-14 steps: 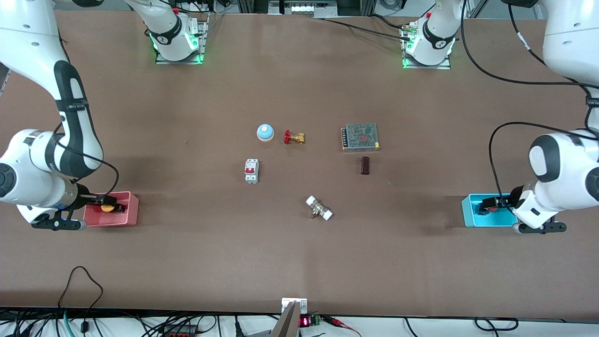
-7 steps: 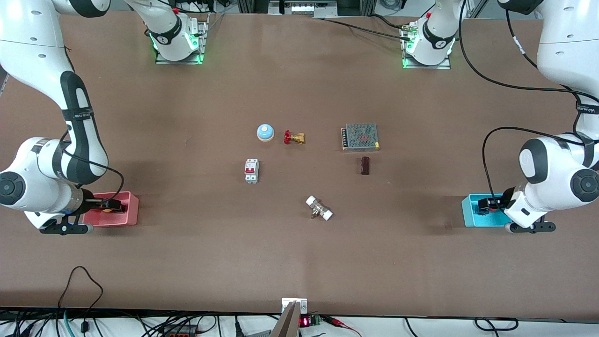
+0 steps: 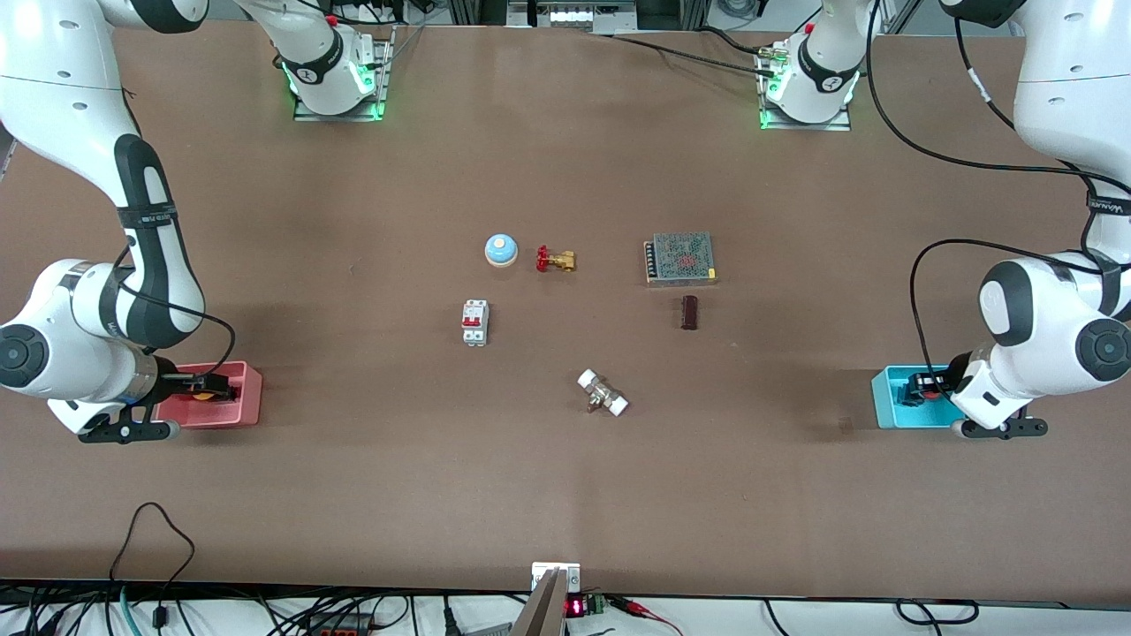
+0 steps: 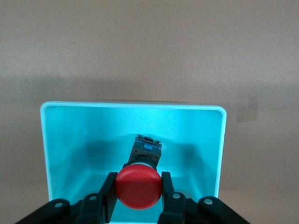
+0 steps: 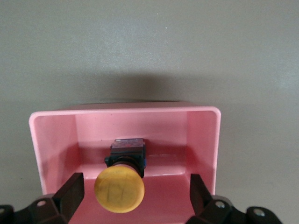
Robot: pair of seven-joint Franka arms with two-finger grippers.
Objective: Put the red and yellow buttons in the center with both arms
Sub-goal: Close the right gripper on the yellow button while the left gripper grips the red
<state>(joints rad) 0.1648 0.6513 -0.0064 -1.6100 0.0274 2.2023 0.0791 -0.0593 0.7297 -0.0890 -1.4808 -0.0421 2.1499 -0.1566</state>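
Observation:
The red button (image 4: 138, 189) lies in the cyan tray (image 4: 131, 106) at the left arm's end of the table. My left gripper (image 4: 138, 179) is down in that tray, its fingers pressed against both sides of the red cap. In the front view this gripper (image 3: 919, 386) is over the cyan tray (image 3: 888, 408). The yellow button (image 5: 119, 190) lies in the pink tray (image 5: 126, 111) at the right arm's end. My right gripper (image 5: 135, 182) is open wide, one finger on each side of the button and not touching it. In the front view it (image 3: 216, 387) is inside the pink tray (image 3: 250, 402).
On the brown tabletop (image 3: 565, 477) between the trays lie a blue dome bell (image 3: 500, 249), a brass valve with a red handwheel (image 3: 555, 260), a white breaker (image 3: 474, 322), a metal mesh box (image 3: 679, 258), a dark brown block (image 3: 689, 312) and a white-ended fitting (image 3: 603, 393).
Both arms have come lower over their trays. The right gripper has sunk around the yellow button, which shows less in the front view. Table objects have not moved.

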